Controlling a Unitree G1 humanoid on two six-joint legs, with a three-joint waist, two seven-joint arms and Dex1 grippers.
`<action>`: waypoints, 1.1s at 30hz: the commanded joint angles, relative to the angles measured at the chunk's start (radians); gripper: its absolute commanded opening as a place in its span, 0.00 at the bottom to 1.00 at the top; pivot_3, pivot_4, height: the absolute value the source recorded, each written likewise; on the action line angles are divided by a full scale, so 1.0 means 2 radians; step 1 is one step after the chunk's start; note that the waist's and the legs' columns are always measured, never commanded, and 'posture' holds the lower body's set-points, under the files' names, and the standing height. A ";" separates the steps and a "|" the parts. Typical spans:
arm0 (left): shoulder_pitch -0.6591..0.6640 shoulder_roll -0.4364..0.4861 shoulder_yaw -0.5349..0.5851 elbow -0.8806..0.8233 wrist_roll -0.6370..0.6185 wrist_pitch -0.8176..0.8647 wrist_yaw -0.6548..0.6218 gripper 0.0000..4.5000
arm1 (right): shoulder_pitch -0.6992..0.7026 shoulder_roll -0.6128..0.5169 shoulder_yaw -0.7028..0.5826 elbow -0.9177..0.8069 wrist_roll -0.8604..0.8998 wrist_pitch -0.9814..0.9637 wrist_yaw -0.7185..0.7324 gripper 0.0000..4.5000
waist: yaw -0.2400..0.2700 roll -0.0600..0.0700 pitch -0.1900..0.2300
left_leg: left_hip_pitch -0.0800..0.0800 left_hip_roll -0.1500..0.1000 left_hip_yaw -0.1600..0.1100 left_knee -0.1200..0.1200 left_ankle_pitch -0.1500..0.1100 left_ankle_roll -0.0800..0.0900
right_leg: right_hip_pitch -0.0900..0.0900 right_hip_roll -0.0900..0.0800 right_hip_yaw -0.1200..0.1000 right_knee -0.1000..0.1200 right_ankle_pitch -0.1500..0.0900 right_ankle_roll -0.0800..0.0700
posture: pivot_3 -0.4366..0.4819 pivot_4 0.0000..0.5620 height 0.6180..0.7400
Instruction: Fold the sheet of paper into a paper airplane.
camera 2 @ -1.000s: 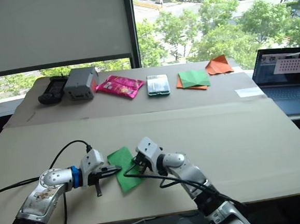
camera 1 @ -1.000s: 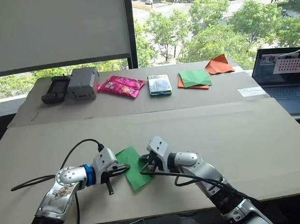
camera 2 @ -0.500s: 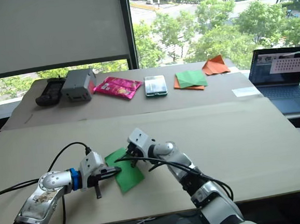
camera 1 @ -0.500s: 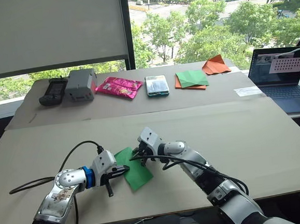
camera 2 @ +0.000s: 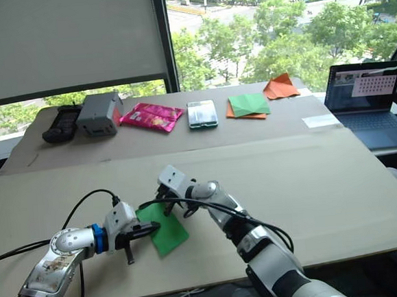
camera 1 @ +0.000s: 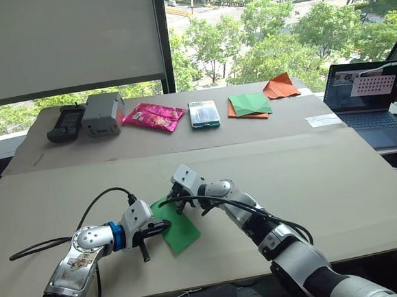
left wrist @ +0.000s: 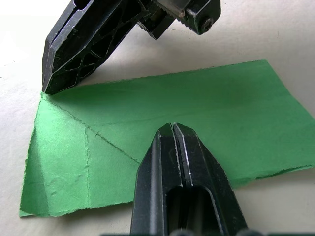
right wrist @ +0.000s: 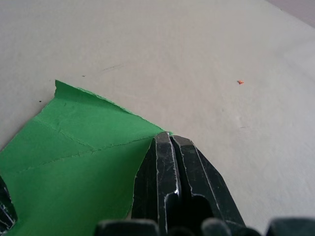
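Note:
The sheet of paper [camera 1: 182,232] lies flat on the near table, bright green, with fold creases and rough edges. My left gripper [camera 1: 166,224] is shut, its tips resting on the sheet's near-left part; the left wrist view shows those closed fingers [left wrist: 172,129] on top of the green paper [left wrist: 206,103]. My right gripper [camera 1: 176,201] is shut too, and its tips touch the sheet's far corner [right wrist: 157,133]. The left wrist view shows the right gripper [left wrist: 49,87] pressing that corner. No paper sits between either pair of fingers.
Along the far table stand a black device [camera 1: 60,123], a grey box [camera 1: 101,113], a pink packet [camera 1: 153,115], a teal-edged case [camera 1: 203,113], a green-and-orange paper stack [camera 1: 249,106] and an orange folded paper [camera 1: 279,86]. A laptop [camera 1: 366,97] sits at the right.
My right gripper has slid from the sheet's right edge up to its far corner. The left gripper and the sheet have stayed put. The camera has shifted slightly.

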 commanded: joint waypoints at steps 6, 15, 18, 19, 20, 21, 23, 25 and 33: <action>0.009 0.006 -0.014 0.006 0.016 0.012 0.001 0.00 | 0.032 -0.014 0.017 -0.014 -0.027 0.032 0.016 0.01 | 0.001 0.000 0.000 | 0.000 0.000 0.000 0.000 0.000 0.000 | 0.000 0.000 0.000 0.000 0.000 0.000 | 0.48 0.27 1.00; 0.003 0.007 -0.016 0.010 0.018 0.009 0.003 0.00 | 0.085 -0.042 0.040 -0.119 -0.035 0.096 0.050 0.01 | 0.002 0.000 0.000 | 0.000 0.000 0.000 0.000 0.000 0.000 | 0.000 0.000 0.000 0.000 -0.001 0.001 | 0.48 0.27 1.00; 0.002 0.007 -0.017 0.012 0.018 0.009 0.003 0.00 | 0.094 -0.051 0.047 -0.141 -0.036 0.109 0.056 0.01 | 0.002 0.000 0.000 | 0.000 0.000 0.000 0.000 0.000 0.000 | 0.000 0.000 0.000 0.000 -0.002 0.000 | 0.48 0.27 1.00; 0.001 0.007 -0.017 0.013 0.019 0.009 0.002 0.00 | 0.098 -0.054 0.050 -0.150 -0.036 0.115 0.060 0.01 | 0.002 0.000 0.000 | 0.000 0.000 0.000 0.000 0.000 0.000 | 0.000 0.000 0.000 0.000 -0.002 0.000 | 0.48 0.27 1.00; 0.001 0.007 -0.018 0.014 0.019 0.008 0.002 0.00 | 0.102 -0.059 0.054 -0.158 -0.037 0.121 0.063 0.01 | 0.002 0.000 0.000 | 0.000 0.000 0.000 0.000 0.000 0.000 | 0.000 0.000 0.000 0.000 -0.002 0.000 | 0.48 0.27 1.00; 0.001 0.007 -0.018 0.014 0.019 0.008 0.001 0.00 | 0.106 -0.063 0.058 -0.166 -0.039 0.126 0.066 0.01 | 0.003 0.000 0.000 | 0.000 0.000 0.000 0.000 0.000 0.000 | 0.000 0.000 0.000 0.000 -0.002 0.000 | 0.48 0.27 1.00; 0.000 0.008 -0.019 0.015 0.020 0.007 0.001 0.00 | 0.116 -0.073 0.063 -0.181 -0.040 0.134 0.073 0.01 | 0.003 0.000 0.000 | 0.000 0.000 0.000 0.000 0.000 0.000 | 0.000 0.000 0.000 0.000 -0.002 0.000 | 0.48 0.27 1.00; -0.001 0.008 -0.019 0.016 0.020 0.007 0.000 0.00 | 0.125 -0.083 0.068 -0.197 -0.038 0.142 0.076 0.01 | 0.003 0.000 -0.001 | 0.000 0.000 0.000 0.000 0.000 0.000 | 0.000 0.000 0.000 0.000 -0.002 0.000 | 0.48 0.27 1.00; -0.002 0.010 -0.019 0.020 0.020 0.004 -0.003 0.00 | 0.161 -0.133 0.097 -0.271 -0.034 0.173 0.114 0.01 | 0.004 0.000 -0.002 | 0.000 0.000 0.000 0.000 0.000 0.000 | 0.000 0.000 0.000 0.000 -0.002 0.000 | 0.48 0.27 1.00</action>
